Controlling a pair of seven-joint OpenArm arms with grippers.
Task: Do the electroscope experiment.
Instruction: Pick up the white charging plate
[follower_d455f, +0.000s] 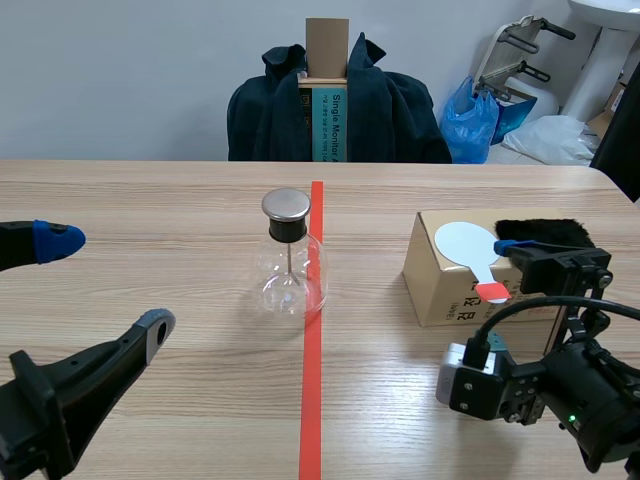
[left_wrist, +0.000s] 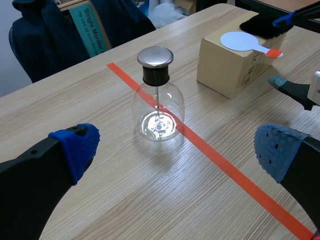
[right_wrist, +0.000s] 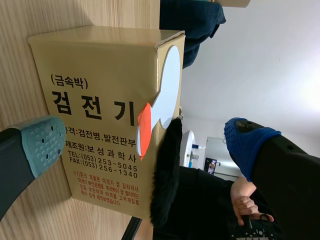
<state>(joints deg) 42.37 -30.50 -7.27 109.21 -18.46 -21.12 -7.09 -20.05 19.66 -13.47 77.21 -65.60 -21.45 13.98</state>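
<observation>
**A:** Where does the task's piece stand in the scene view?

**B:** The electroscope (follower_d455f: 291, 255) stands mid-table (follower_d455f: 150, 200). It is upright with its long axis vertical, the metal cap on top and the rod pointing straight down. Its right side overlaps the orange-red tape line (follower_d455f: 312, 400). Bare wood lies around it at 6 and 9 o'clock, and the table's far edge runs well beyond it at 12.

**A:** And at 3 o'clock?

**B:** There is a strip of bare wood, then the cardboard box (follower_d455f: 440, 295). A white paddle (follower_d455f: 464, 243) lies flat on it, its red handle pointing to about 5 o'clock past the box's near edge. Black fur (follower_d455f: 545, 231) lies along the far edge, its long axis running 9 to 3.

**A:** The left wrist view?

**B:** The left gripper (left_wrist: 178, 150) is spread wide and holds nothing. The electroscope sits ahead at its 12 o'clock, apart from both pads.

**A:** The right wrist view?

**B:** The right gripper (right_wrist: 145, 142) is rolled sideways, its jaws wide apart and gripping nothing. Its grey-green pad (right_wrist: 42, 145) is just beside the box's printed face. The blue pad (right_wrist: 247, 140) is out past the fur, so the handle and fur lie between the two.
</observation>
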